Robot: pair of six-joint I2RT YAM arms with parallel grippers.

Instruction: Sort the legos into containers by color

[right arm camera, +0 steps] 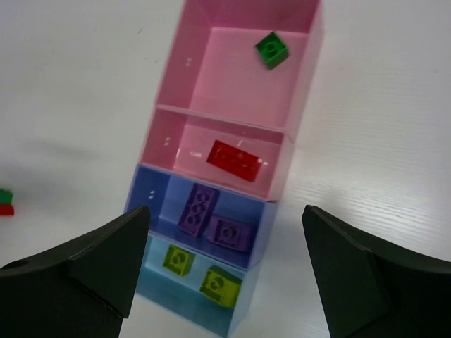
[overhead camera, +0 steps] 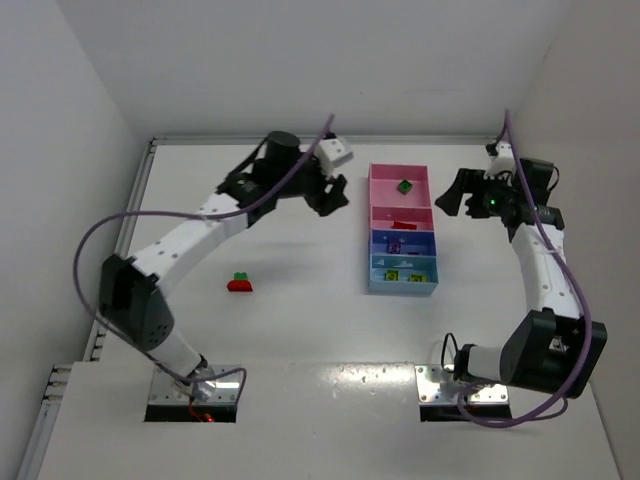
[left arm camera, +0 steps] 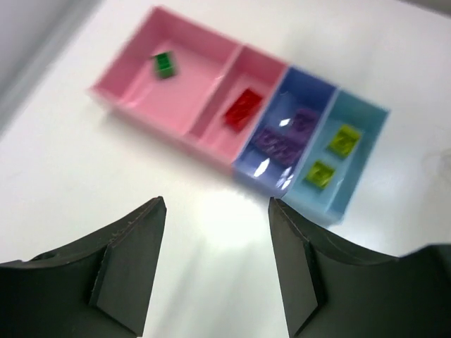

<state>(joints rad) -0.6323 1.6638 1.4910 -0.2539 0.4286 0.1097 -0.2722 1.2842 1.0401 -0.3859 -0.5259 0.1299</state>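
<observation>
Left claw and right claw hang open, empty, flanking the tray. 1 green-on-red brick pair sits on the table (well apart from the tray), nearer the left claw; fetching it seems next, then splitting it.

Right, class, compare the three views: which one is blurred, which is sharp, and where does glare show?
Left wrist view: blurred, the tray soft-edged, with a bright glare patch on the table between the fingers. Right wrist view: sharp, with studs readable on the purple bricks. Top external view: clear, with glare on the table's near edge.
</observation>
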